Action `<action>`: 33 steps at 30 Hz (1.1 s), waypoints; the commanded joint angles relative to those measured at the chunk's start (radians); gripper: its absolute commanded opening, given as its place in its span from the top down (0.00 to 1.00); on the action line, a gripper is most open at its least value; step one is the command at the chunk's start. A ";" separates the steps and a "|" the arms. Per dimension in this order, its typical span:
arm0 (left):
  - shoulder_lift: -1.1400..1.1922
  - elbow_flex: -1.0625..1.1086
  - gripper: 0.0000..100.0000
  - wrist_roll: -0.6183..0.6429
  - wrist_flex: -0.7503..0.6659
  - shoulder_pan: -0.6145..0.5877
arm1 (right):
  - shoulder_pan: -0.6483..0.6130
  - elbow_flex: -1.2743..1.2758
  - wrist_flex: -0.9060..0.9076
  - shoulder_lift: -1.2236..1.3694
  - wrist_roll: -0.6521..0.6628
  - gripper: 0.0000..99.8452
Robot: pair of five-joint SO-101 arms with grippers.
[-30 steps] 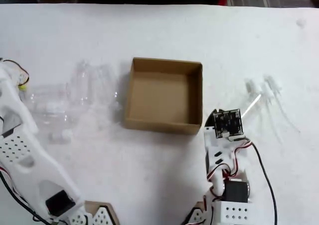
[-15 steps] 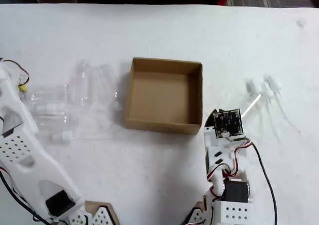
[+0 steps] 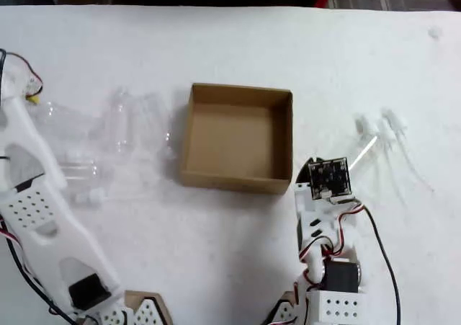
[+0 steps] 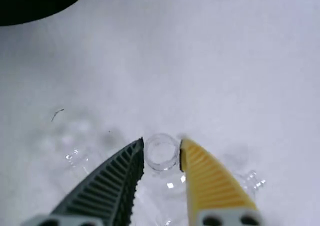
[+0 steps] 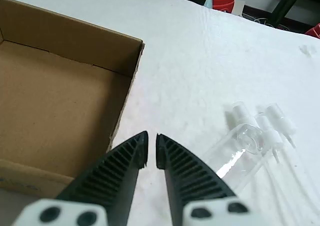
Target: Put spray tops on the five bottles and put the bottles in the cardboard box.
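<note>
The left gripper (image 4: 161,145) is pinching the neck of a clear bottle (image 4: 161,155) between its dark and yellow fingers, at the far left of the table (image 3: 238,44). The open mouth is sitting right at the fingertips. The body is so transparent that its long axis is hard to read, though in the high view it seems to be running from the fingers toward the box (image 3: 216,177). The other bottles (image 3: 133,123) are lying in a loose cluster just beside the box's left wall, between that wall and the left arm. The spray tops (image 3: 380,127) are lying on the opposite side, well apart from the held bottle, with the box standing between them. One more bottle (image 5: 235,146) is lying touching those tops, its mouth pointing at them. The right gripper (image 5: 151,138) is hovering near the box's right front corner with its fingers almost together and gripping nothing. It is much the nearer of the two to the tops. So the capping is probably calling for the left arm to carry its bottle across, around or over the box. Bare table is lying open beyond the box and in front of it, while the left arm is working close to the table's left edge.
</note>
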 commanded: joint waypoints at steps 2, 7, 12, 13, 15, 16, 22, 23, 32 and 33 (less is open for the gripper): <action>-0.082 -0.226 0.90 -0.133 0.071 0.039 | 0.002 0.008 0.005 -0.002 0.009 0.98; -0.082 -0.229 0.90 -0.209 0.072 0.042 | 0.002 0.008 0.005 -0.002 0.009 0.98; -0.071 -0.229 0.90 -0.261 0.071 0.042 | 0.002 0.008 0.005 -0.002 0.009 0.98; -0.070 -0.229 0.90 -0.265 0.071 0.041 | 0.002 0.008 0.005 -0.002 0.009 0.98; -0.070 -0.227 0.90 -0.265 0.071 0.041 | 0.002 0.008 0.005 -0.002 0.009 0.98; -0.070 -0.227 0.90 -0.272 0.071 0.041 | 0.002 0.008 0.005 -0.002 0.009 0.98; -0.030 -0.216 0.90 -0.270 0.069 0.054 | 0.002 0.008 0.005 -0.002 0.009 0.98; -0.012 -0.215 0.90 -0.269 0.068 0.054 | 0.002 0.008 0.005 -0.002 0.009 0.98; 0.077 -0.216 0.90 -0.265 0.018 0.059 | 0.002 0.008 0.005 -0.002 0.009 0.98; 0.077 -0.218 0.90 -0.265 0.018 0.059 | 0.002 0.008 0.005 -0.002 0.009 0.98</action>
